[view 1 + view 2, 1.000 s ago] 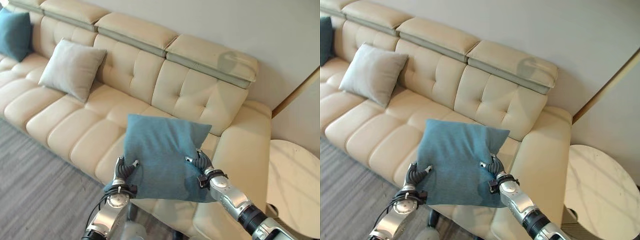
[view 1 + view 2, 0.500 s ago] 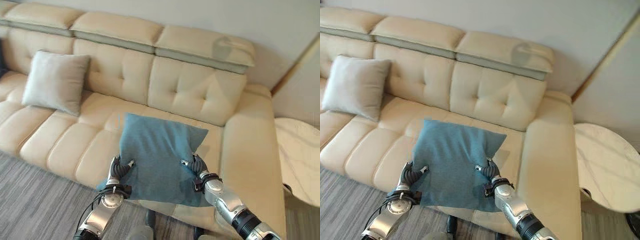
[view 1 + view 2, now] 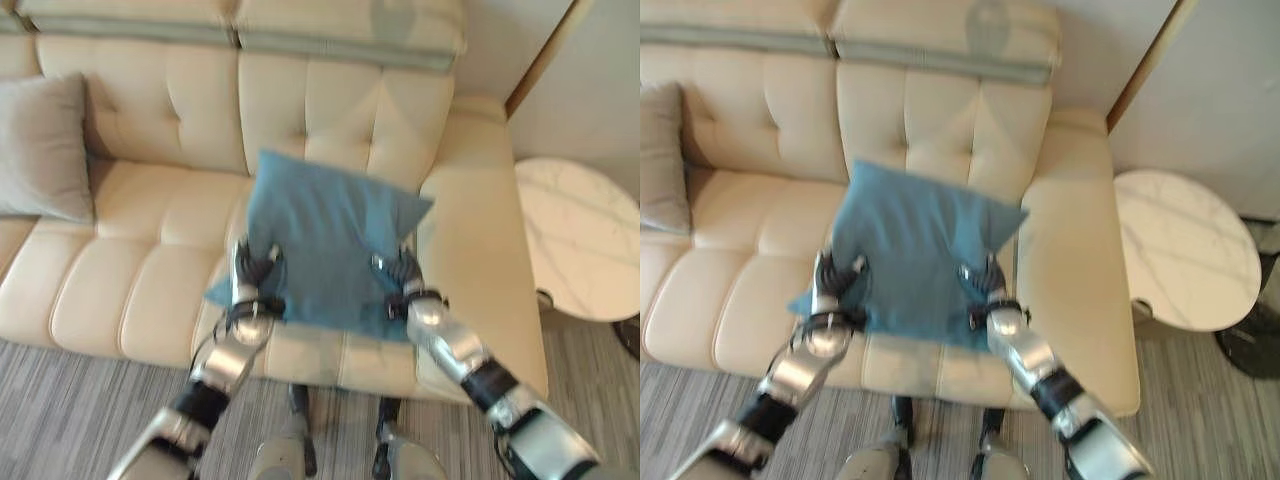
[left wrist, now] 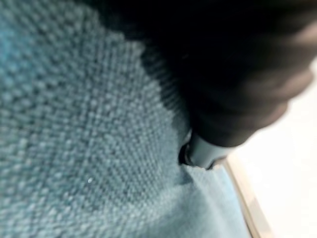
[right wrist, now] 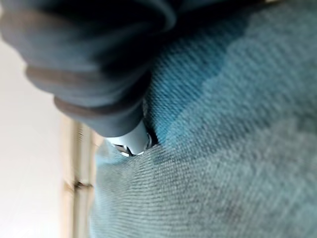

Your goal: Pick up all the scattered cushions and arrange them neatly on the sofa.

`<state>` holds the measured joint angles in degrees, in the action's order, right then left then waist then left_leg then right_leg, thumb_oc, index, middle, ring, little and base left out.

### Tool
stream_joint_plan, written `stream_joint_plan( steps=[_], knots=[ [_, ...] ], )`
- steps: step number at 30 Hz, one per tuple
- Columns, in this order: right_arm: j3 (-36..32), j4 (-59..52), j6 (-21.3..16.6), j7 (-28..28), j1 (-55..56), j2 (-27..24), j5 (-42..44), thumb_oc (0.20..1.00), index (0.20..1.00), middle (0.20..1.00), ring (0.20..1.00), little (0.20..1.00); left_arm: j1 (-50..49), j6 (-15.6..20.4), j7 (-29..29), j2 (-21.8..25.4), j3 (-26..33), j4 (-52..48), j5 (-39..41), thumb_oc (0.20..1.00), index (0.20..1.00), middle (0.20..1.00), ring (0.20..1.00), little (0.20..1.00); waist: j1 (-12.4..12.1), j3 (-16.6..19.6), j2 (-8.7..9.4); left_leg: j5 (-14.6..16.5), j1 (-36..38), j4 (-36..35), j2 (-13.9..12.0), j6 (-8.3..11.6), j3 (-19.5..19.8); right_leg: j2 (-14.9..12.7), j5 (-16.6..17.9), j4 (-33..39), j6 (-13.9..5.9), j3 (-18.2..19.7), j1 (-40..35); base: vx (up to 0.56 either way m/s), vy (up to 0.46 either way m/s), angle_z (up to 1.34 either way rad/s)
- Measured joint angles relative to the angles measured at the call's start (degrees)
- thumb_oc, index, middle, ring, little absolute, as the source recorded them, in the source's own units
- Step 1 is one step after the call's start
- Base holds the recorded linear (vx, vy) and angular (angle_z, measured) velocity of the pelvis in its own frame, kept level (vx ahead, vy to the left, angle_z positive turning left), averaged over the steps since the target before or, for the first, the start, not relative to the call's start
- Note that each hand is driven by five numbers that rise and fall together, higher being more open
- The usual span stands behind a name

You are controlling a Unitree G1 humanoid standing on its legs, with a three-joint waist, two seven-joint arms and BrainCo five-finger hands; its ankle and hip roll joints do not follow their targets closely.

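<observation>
Blue cushion [image 3: 325, 245] held up over the sofa [image 3: 150, 260] seat, in front of the backrest at the sofa's right end, just beside the right armrest. Tilted, one corner pointing toward the armrest. Gripped about halfway up from both sides: left hand [image 3: 254, 283] at the left side, right hand [image 3: 402, 283] at the right, fingers of each clamped into the fabric. Left wrist view: dark-covered hand pressed against the blue weave [image 4: 89, 148], a silver finger [image 4: 203, 152] dug into it. Right wrist view much the same, finger [image 5: 130, 141] pinching the cloth [image 5: 223, 163]. Grey cushion [image 3: 42, 150] leaning on the sofa's backrest, well apart to the left. Round white side table [image 3: 575, 235] just right of the sofa.
</observation>
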<state>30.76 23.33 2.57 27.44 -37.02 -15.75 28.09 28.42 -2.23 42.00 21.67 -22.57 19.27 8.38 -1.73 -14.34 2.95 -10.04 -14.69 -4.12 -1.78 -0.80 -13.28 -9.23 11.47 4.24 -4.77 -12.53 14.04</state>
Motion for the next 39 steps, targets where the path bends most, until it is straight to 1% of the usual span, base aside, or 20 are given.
stream_joint_plan(
  steps=[4,5,7,10,11,12,13,14,16,17,18,20,26,29,30,31,33,35,36,39],
  knots=[
    [-3.45,5.46,-1.16,4.78,-15.99,-0.14,-0.63,0.2,0.2,0.2,0.2,0.2,19.95,0.24,3.35,-0.29,-1.6,8.52,1.92,0.2,0.2,0.2,0.2,0.2,0.19,-2.11,-0.79,0.65,-10.58,5.17,-0.88,1.44,3.17,0.13,-1.24,-4.43,0.18,-0.62,9.41,-0.04,-0.023,0.13],
    [-5.66,5.6,-3.62,6.55,-19.39,-0.03,-0.64,0.2,0.2,0.2,0.2,0.2,24.73,0.89,3.92,-0.67,-1.66,8.86,3.09,0.2,0.2,0.2,0.2,0.2,0.18,-3.65,-1.14,-0.73,-12.6,5.1,-0.97,0.99,3.54,0.15,-1.14,-5.75,0.52,-0.86,11.88,0.0,0.017,0.13],
    [-6.31,5.77,-4.33,7.69,-22.02,-0.94,-1.36,0.2,0.2,0.2,0.2,0.2,28.65,1.69,4.57,-0.77,-2.25,10.83,4.5,0.2,0.2,0.2,0.2,0.2,0.63,-3.97,-1.37,-0.59,-15.46,5.87,-1.05,1.16,3.92,-0.25,-1.63,-7.73,0.92,-0.87,15.22,-0.01,0.021,0.1],
    [-6.51,7.95,-4.45,13.35,-31.67,-3.47,-7.81,0.2,0.2,0.2,0.2,0.2,42.79,2.82,6.97,-1.39,-5.23,20.73,6.5,0.2,0.2,0.2,0.2,0.2,2.18,-4.07,-1.53,-1.85,-24.6,7.57,-0.69,0.32,4.99,-1.48,-2.72,-14.0,1.49,-1.08,25.75,0.0,0.054,0.19],
    [-6.55,8.6,-4.5,15.62,-34.01,-4.43,-11.08,0.2,0.2,0.2,0.2,0.2,46.9,2.82,7.93,-1.63,-7.56,23.6,6.5,0.875,0.875,0.875,0.875,0.875,2.5,-4.12,-1.59,-1.9,-27.4,8.47,-0.46,0.3,5.25,-2.14,-3.31,-15.83,1.46,-1.07,28.83,0.03,0.074,0.18],
    [-5.74,9.83,-4.22,18.15,-36.12,-5.39,-15.27,0.501,0.501,0.501,0.501,0.501,49.45,2.78,8.89,-0.99,-9.25,24.93,6.13,1.0,1.0,1.0,1.0,1.0,2.83,-4.11,-1.58,-1.9,-29.68,9.19,-0.17,0.29,5.33,-2.54,-3.69,-17.42,1.53,-0.74,31.62,0.03,0.048,0.12],
    [-4.46,10.38,-4.09,19.9,-37.72,-6.33,-17.98,1.0,1.0,1.0,1.0,1.0,51.06,2.78,9.42,-0.88,-10.51,25.48,5.75,1.0,1.0,1.0,1.0,1.0,2.95,-4.11,-1.58,-1.9,-31.35,9.58,0.05,0.29,5.21,-2.83,-3.81,-18.45,1.42,0.01,33.75,0.04,0.012,-0.04],
    [-2.7,13.38,-4.3,21.55,-42.03,-7.68,-21.1,1.0,1.0,1.0,1.0,1.0,55.62,2.66,9.67,0.96,-14.11,29.76,3.57,1.0,1.0,1.0,1.0,1.0,3.02,-4.11,-1.57,-2.03,-35.11,10.08,0.36,0.13,4.35,-3.16,-3.78,-19.39,1.29,1.5,38.4,0.05,-0.011,-0.13],
    [0.36,16.72,-4.33,21.57,-45.62,-8.38,-20.95,1.0,1.0,1.0,1.0,1.0,60.5,1.33,7.43,2.95,-18.03,35.27,2.61,1.0,1.0,1.0,1.0,1.0,3.13,-4.21,-1.57,-2.07,-37.83,10.82,0.25,0.08,4.04,-3.14,-3.52,-19.65,1.31,2.08,41.29,0.05,-0.007,-0.16],
    [0.13,17.53,-4.72,20.67,-45.54,-8.22,-20.07,1.0,1.0,1.0,1.0,1.0,64.96,-0.29,3.54,8.67,-26.9,38.5,-2.56,1.0,1.0,1.0,1.0,1.0,3.41,-4.43,-1.62,-2.08,-39.52,10.82,-0.12,0.08,4.24,-2.97,-3.59,-20.02,1.37,2.61,43.54,0.09,-0.028,-0.14],
    [0.11,17.53,-4.86,20.53,-45.54,-8.26,-20.08,1.0,1.0,1.0,1.0,1.0,65.8,-0.37,2.67,10.13,-28.09,38.78,-3.37,1.0,1.0,1.0,1.0,1.0,3.4,-4.44,-1.64,-2.07,-39.7,10.82,-0.15,0.08,4.33,-2.89,-3.61,-20.1,1.4,2.91,43.97,0.08,-0.021,-0.14],
    [-1.77,17.19,-6.11,19.68,-43.83,-7.1,-20.12,1.0,1.0,1.0,1.0,1.0,63.57,-1.37,1.58,9.17,-22.29,37.93,-7.69,1.0,1.0,1.0,1.0,1.0,3.31,-4.47,-1.73,-2.08,-39.45,10.78,0.02,0.09,4.9,-2.79,-3.86,-20.46,1.46,3.18,44.05,0.05,-0.009,-0.05],
    [-2.66,18.9,-6.31,16.34,-41.99,-3.74,-20.05,1.0,1.0,1.0,1.0,1.0,57.05,-2.53,-0.9,3.97,-15.78,39.88,-9.01,1.0,1.0,1.0,1.0,1.0,3.84,-4.48,-1.72,-2.07,-38.31,10.87,0.15,0.1,4.8,-2.9,-3.95,-21.09,1.48,3.33,43.34,0.0,0.0,0.0],
    [-2.58,18.8,-6.39,14.21,-37.99,-2.69,-19.08,1.0,1.0,1.0,1.0,1.0,51.64,-2.47,-1.81,2.15,-11.92,40.12,-4.42,1.0,1.0,1.0,1.0,1.0,4.34,-4.47,-1.68,-2.07,-36.05,10.81,0.21,0.11,4.79,-2.94,-3.95,-21.13,1.49,3.34,41.11,0.0,0.002,-0.02],
    [-4.81,18.76,-7.22,12.24,-34.24,-1.28,-17.44,1.0,1.0,1.0,1.0,1.0,47.25,-1.29,-2.89,1.19,-7.09,39.17,-0.22,1.0,1.0,1.0,1.0,1.0,4.44,-4.47,-1.67,-1.52,-33.71,10.51,0.12,0.66,4.8,-2.81,-4.05,-20.96,1.42,3.35,38.94,0.0,0.011,-0.06],
    [-5.96,18.66,-7.59,11.2,-31.98,-0.58,-16.08,1.0,1.0,1.0,1.0,1.0,44.78,-0.87,-3.68,1.17,-5.25,38.19,1.94,1.0,1.0,1.0,1.0,1.0,4.62,-4.47,-1.68,-1.51,-32.38,10.15,0.11,0.66,4.78,-2.75,-4.09,-20.74,1.37,3.35,37.76,0.0,0.009,-0.08],
    [-7.73,19.29,-7.34,8.51,-26.16,0.37,-11.92,1.0,1.0,1.0,1.0,1.0,39.41,0.29,-5.19,1.25,-3.44,37.48,6.63,1.0,1.0,1.0,1.0,1.0,4.52,-4.42,-1.68,-0.56,-28.58,9.11,-0.03,1.56,4.94,-2.37,-4.88,-19.67,0.63,3.41,33.98,0.01,0.019,-0.07],
    [-9.03,18.96,-7.8,5.85,-22.66,1.17,-8.87,1.0,1.0,1.0,1.0,1.0,35.68,1.53,-7.11,1.41,-0.47,35.59,9.76,1.0,1.0,1.0,1.0,1.0,4.53,-4.26,-1.71,-0.48,-26.32,8.58,-0.19,1.54,4.85,-2.09,-4.83,-18.69,0.56,3.42,31.52,0.03,0.038,-0.08],
    [-9.98,18.65,-7.86,3.79,-18.92,1.88,-6.34,1.0,1.0,1.0,1.0,1.0,31.22,3.24,-9.02,0.75,3.57,32.73,13.4,1.0,1.0,1.0,1.0,1.0,4.61,-4.27,-1.71,-0.52,-23.41,7.46,-0.26,1.59,4.8,-2.01,-4.63,-17.24,0.65,3.37,28.64,0.01,0.022,-0.07],
    [-11.16,16.91,-7.52,0.89,-11.85,2.3,-4.38,1.0,1.0,1.0,1.0,1.0,23.12,4.71,-11.67,0.32,6.32,29.51,17.19,1.0,1.0,1.0,1.0,1.0,4.55,-4.07,-1.76,-0.53,-17.85,5.48,-0.28,1.65,4.71,-1.27,-4.13,-14.3,0.35,3.21,22.65,0.04,0.046,-0.07]
  ],
)
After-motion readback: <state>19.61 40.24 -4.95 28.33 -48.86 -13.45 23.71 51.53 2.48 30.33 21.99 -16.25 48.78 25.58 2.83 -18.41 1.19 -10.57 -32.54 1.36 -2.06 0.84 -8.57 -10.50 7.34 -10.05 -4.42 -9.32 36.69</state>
